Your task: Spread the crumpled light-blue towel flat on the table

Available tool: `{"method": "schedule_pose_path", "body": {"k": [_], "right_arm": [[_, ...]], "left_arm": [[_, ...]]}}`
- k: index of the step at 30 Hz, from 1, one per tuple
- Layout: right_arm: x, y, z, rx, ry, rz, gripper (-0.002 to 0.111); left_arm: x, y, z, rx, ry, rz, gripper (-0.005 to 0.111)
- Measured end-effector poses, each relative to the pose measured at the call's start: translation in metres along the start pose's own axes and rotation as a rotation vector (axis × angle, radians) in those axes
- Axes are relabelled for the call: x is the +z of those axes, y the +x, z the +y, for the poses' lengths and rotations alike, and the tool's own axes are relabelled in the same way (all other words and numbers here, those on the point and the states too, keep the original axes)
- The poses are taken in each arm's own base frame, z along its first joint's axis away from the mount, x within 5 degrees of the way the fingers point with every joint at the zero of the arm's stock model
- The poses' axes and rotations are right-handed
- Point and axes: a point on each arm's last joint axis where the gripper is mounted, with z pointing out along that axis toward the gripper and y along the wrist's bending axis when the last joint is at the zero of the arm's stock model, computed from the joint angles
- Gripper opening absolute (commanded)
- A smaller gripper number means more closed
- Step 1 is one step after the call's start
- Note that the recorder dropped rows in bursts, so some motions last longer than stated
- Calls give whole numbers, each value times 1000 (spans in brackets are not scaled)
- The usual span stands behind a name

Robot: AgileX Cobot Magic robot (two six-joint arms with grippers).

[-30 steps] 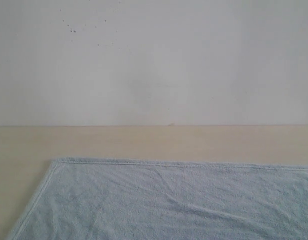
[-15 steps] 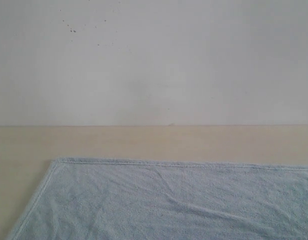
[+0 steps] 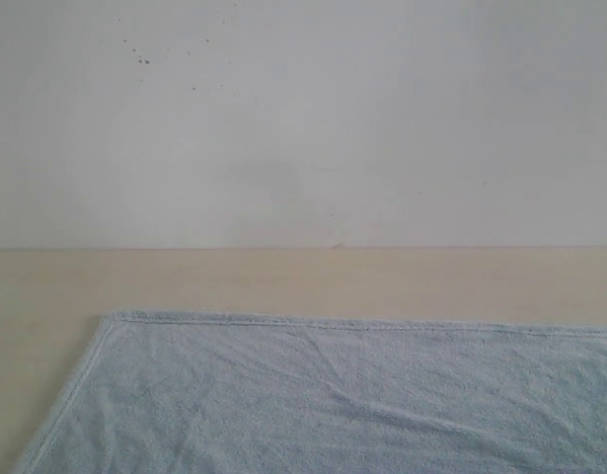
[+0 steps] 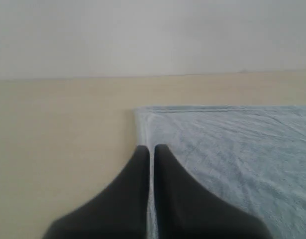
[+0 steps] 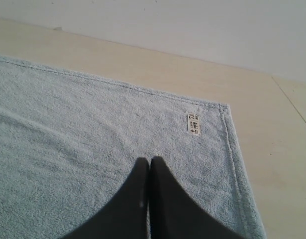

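The light-blue towel [image 3: 333, 395] lies spread flat on the beige table [image 3: 283, 281], its far hem straight and its far-left corner square; faint creases cross the cloth. Neither gripper shows in the exterior view. In the left wrist view my left gripper [image 4: 152, 147] is shut, only a thin slit between its black fingers, hovering over the towel [image 4: 232, 149] at its side hem near a corner. In the right wrist view my right gripper [image 5: 149, 159] is shut with nothing in it, over the towel [image 5: 68, 139] near the corner with the white care tag [image 5: 193, 123].
A white wall [image 3: 303, 118] rises right behind the table's far edge. Bare tabletop [image 4: 63, 139] lies beside the towel's left hem, and another bare strip [image 5: 272, 129] runs beyond the tag corner.
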Motion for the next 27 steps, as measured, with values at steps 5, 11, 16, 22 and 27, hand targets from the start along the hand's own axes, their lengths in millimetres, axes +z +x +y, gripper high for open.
{"method": "schedule_pose_path", "body": {"k": [5, 11, 16, 22, 27], "right_arm": [[0, 0, 0, 0, -1, 3, 0], [0, 0, 0, -2, 0, 1, 0], [0, 0, 0, -2, 0, 1, 0], [0, 0, 0, -2, 0, 1, 0], [0, 0, 0, -4, 1, 1, 0]], "left_arm": [[12, 28, 11, -157, -113, 25, 4], [13, 31, 13, -107, -139, 14, 4], [13, 31, 13, -107, -139, 14, 4], [13, 31, 13, -106, -139, 14, 4], [13, 31, 13, -103, -140, 14, 4]]}}
